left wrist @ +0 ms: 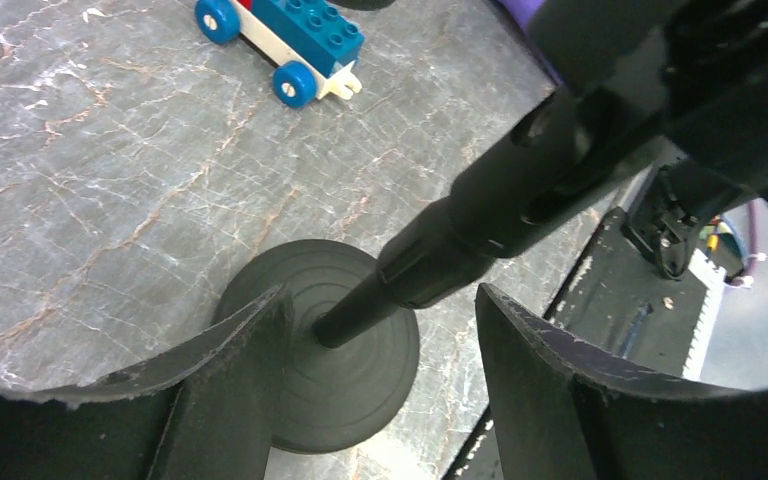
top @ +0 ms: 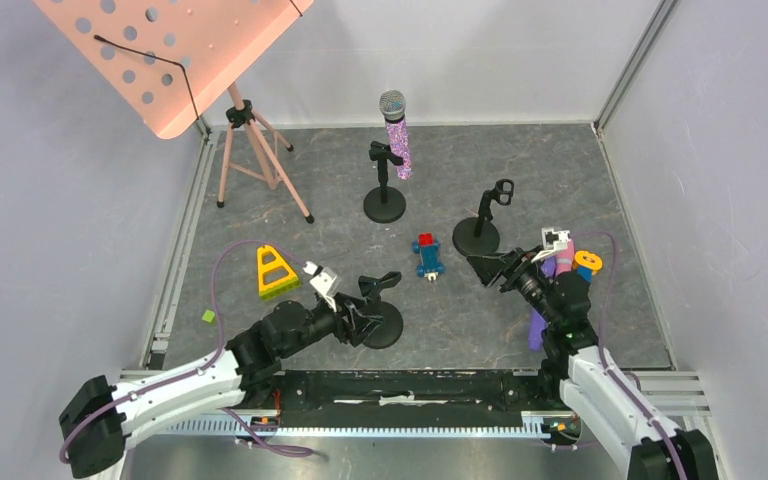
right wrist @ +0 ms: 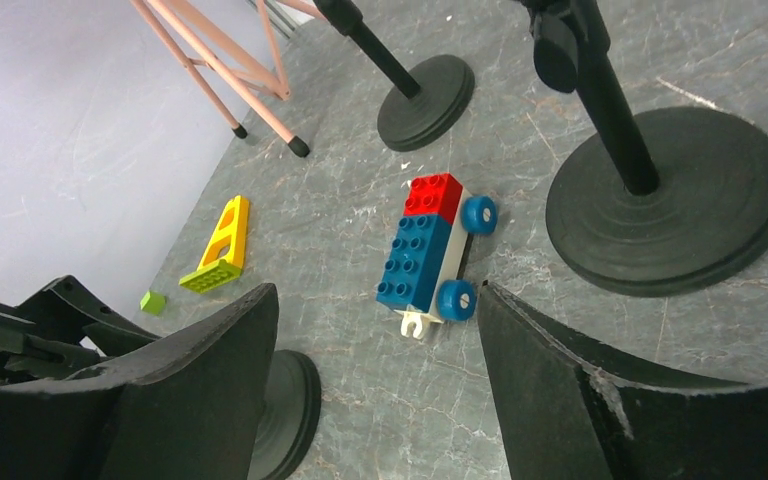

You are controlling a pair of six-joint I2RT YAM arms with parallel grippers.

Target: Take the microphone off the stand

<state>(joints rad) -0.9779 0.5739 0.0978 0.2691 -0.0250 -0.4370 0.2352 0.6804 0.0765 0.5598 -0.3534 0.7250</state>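
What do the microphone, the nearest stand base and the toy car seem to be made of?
The microphone has a purple glittery body that sparkles; its head looks like grey metal mesh. The nearest stand base is matte black with moulded concentric rings: metal or hard plastic, I cannot tell which. The toy car looks like glossy plastic bricks, with studs on top.

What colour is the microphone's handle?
The microphone handle is glittery purple, best seen in the top external view.
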